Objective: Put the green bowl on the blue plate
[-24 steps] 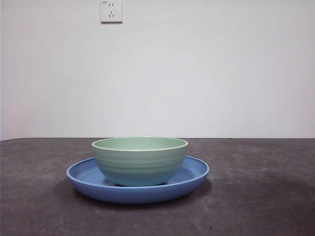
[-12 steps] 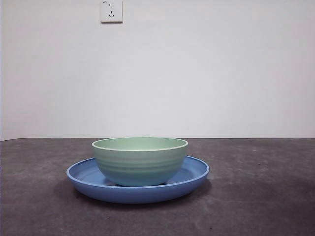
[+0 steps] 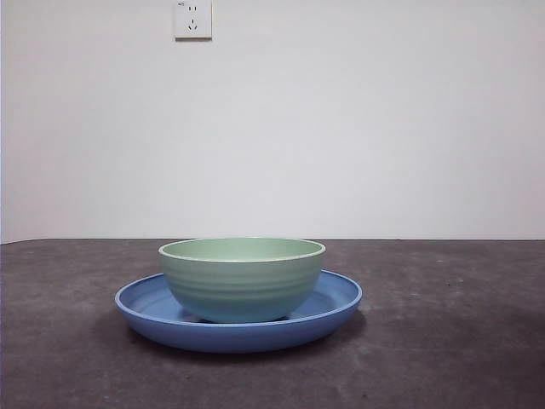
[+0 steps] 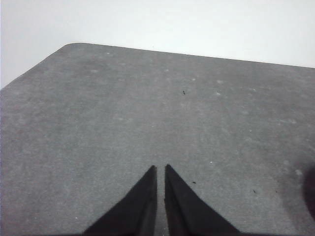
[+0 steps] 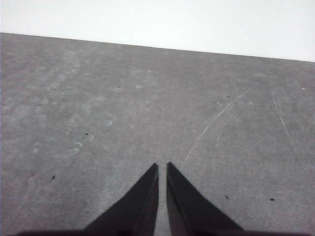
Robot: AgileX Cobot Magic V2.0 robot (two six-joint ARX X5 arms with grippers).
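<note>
The pale mint-green bowl (image 3: pixel 243 279) stands upright inside the wide blue plate (image 3: pixel 145 302) on the dark grey table, in the middle of the front view. No gripper shows in the front view. My left gripper (image 4: pixel 160 168) is shut and empty over bare table in the left wrist view. My right gripper (image 5: pixel 162 165) is shut and empty over bare table in the right wrist view. Neither wrist view shows the bowl or the plate.
A white wall with a socket (image 3: pixel 192 19) stands behind the table. The table's rounded far corner (image 4: pixel 69 46) shows in the left wrist view. Faint scratches (image 5: pixel 216 120) mark the table in the right wrist view.
</note>
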